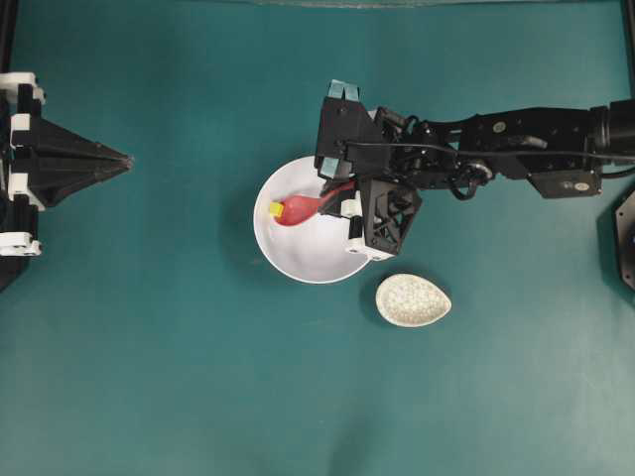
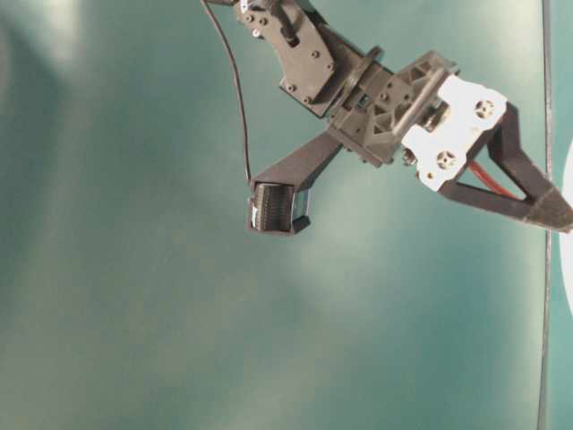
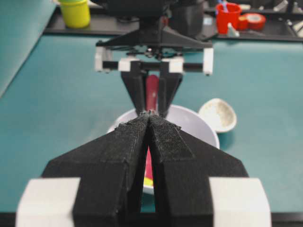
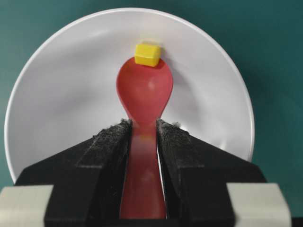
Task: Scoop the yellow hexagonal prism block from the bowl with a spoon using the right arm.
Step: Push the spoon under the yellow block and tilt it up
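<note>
Jaws of the right gripper (image 4: 143, 142) clamp the spoon (image 4: 144, 90) handle; left gripper (image 3: 149, 124) jaws together. Spoon tip touches the yellow block (image 4: 147, 54) in the bowl (image 4: 61, 94). Next: slide under, then lift level.

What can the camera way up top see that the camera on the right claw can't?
Of the two, only the overhead view shows the small speckled dish lying beside the bowl, the whole right arm reaching in, and the left claw shut, parked far off at the table's edge.

Only the right wrist view shows up close the right claw pinching the spoon's handle.

Both show the white bowl, the red spoon inside it, and the yellow block at the spoon's tip.
</note>
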You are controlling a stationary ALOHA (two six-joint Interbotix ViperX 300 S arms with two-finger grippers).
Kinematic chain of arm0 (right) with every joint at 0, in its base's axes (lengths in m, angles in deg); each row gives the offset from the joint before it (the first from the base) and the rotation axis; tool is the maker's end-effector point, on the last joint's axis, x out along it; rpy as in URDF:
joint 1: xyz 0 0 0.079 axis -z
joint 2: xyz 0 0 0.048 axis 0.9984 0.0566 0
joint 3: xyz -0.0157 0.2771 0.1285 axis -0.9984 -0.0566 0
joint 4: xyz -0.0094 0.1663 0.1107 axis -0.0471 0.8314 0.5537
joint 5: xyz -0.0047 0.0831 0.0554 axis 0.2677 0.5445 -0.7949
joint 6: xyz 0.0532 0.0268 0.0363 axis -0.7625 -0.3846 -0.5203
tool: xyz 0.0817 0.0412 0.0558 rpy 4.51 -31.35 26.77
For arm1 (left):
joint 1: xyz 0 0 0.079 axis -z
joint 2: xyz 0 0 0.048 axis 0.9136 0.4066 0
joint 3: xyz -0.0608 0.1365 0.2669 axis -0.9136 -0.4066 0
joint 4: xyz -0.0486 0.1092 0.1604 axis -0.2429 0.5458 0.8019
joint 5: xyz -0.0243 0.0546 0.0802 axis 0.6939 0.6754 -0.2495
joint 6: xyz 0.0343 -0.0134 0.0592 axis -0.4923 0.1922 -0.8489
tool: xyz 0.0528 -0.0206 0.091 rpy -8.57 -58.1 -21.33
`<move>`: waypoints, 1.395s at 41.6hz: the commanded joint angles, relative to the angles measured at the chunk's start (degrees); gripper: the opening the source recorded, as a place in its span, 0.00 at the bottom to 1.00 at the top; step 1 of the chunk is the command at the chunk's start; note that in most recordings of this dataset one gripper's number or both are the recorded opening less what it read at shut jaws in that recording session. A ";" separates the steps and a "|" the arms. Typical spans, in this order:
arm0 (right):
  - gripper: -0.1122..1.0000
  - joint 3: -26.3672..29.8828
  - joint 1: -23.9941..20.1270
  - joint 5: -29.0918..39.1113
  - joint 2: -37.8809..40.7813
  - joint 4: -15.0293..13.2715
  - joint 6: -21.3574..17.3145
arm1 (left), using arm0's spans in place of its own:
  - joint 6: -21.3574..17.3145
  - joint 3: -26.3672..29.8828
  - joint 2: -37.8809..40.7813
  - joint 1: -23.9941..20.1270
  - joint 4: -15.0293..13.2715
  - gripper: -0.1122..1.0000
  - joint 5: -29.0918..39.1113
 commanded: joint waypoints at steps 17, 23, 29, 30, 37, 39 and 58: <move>0.33 -3.60 -1.32 -8.70 -4.04 0.97 -0.44 | 0.00 0.70 0.53 -0.18 0.18 0.10 -0.35; 0.33 -4.83 -1.76 -10.81 -4.75 1.23 -0.53 | 0.00 0.70 0.44 -0.18 0.09 0.10 -0.35; 0.33 -6.06 -2.29 -13.01 -5.45 1.23 -0.53 | 0.00 0.70 0.53 -0.18 0.18 0.10 -0.35; 0.33 -6.15 -2.37 -13.36 -5.62 1.23 -0.53 | 0.00 0.62 0.53 -0.18 0.18 0.10 -0.35; 0.33 -7.73 -3.16 -16.96 -6.59 1.23 -0.53 | 0.00 0.62 0.53 -0.18 0.18 0.10 -0.35; 0.33 -8.35 -3.43 -18.54 -7.12 1.23 -0.53 | 0.00 0.70 0.53 -0.18 0.18 0.10 -0.35; 0.33 -15.73 -5.01 -36.39 -14.50 1.23 -0.62 | 0.00 0.70 0.53 -0.18 0.18 0.10 -0.09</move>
